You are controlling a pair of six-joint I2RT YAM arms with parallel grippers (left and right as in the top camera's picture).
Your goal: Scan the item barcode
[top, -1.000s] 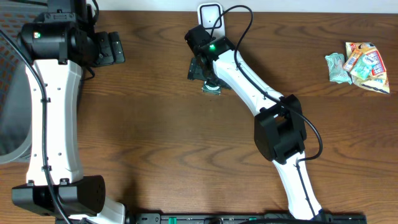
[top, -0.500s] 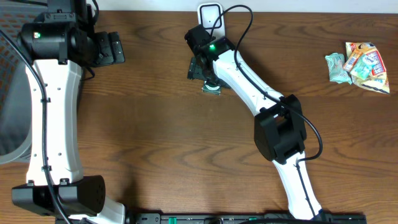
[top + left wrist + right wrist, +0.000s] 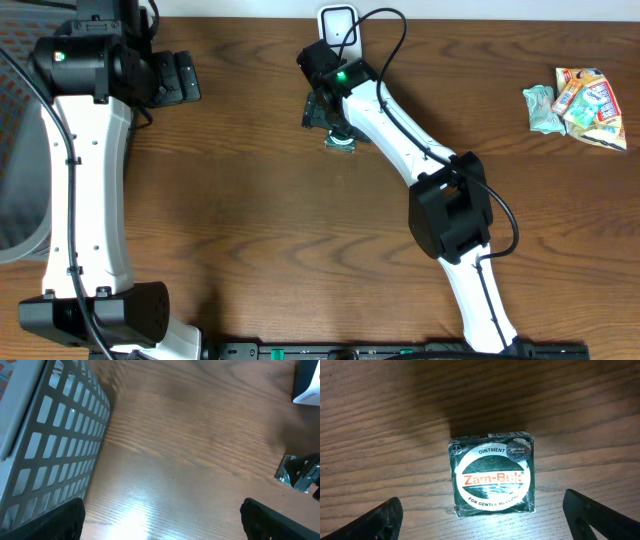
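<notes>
Right now the right hand hovers wide open directly above the green Zam-Buk ointment box, its fingers well apart on either side and touching nothing. The box lies label-up on the wooden table, toward the far edge and in front of the white scanner. Over at the far left, the left hand is also fully open, holding nothing, beside a grey mesh basket.
</notes>
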